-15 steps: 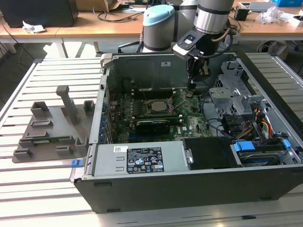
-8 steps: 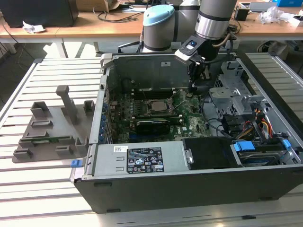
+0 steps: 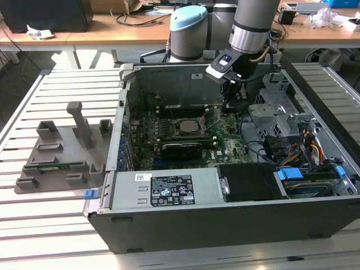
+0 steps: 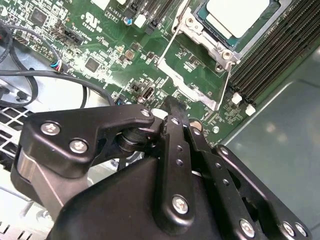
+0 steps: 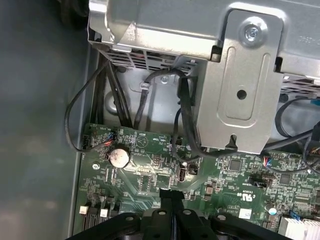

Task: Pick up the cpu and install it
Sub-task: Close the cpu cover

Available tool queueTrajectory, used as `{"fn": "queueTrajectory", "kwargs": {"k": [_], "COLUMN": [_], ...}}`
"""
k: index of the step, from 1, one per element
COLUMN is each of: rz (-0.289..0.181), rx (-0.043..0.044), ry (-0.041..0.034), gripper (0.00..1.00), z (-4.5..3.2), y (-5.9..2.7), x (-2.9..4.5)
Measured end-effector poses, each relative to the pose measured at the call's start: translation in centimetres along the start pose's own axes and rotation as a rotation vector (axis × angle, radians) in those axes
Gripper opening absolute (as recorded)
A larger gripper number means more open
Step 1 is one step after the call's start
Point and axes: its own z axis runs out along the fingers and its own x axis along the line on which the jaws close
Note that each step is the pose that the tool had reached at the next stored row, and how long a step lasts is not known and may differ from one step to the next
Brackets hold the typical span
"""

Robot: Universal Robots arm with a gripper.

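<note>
Exterior view: gripper [image 3: 229, 107] hangs inside the open case [image 3: 169, 225], low over the board [image 3: 228, 147]. Cpu [image 3: 185, 125] lies seated in the socket at about 8 o'clock from the gripper, near but apart.

Gripper state: I read the fingers [image 5: 163, 199] as pressed together with nothing between them. In the first wrist view they meet along a thin seam just above the board.

Second wrist view: the cpu's [image 4: 235, 15] silver top sits inside the socket [image 4: 216, 47]. A metal bracket [image 4: 186, 75] lies between it and the gripper [image 4: 172, 105].

Count: one cpu, one gripper, one bracket, one coin cell [image 5: 119, 157].

Hard to see: the cpu is cut off by the edge of the second wrist view. The gripper's black linkage covers much of the board there. In the exterior view the fingertips are dark on dark, and I cannot separate them.
</note>
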Motion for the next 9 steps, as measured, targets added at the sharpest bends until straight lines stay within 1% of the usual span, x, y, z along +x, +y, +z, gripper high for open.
{"fn": "queueTrajectory", "kwargs": {"k": [5, 9], "rz": [-0.001, -0.001], "rx": [0.0000, 0.0000], "ry": [-0.0002, -0.0002], "gripper": [0.11, 0.11], "z": [0.11, 0.15], "y": [-0.94, -1.48], "x": [0.14, 0.21]}}
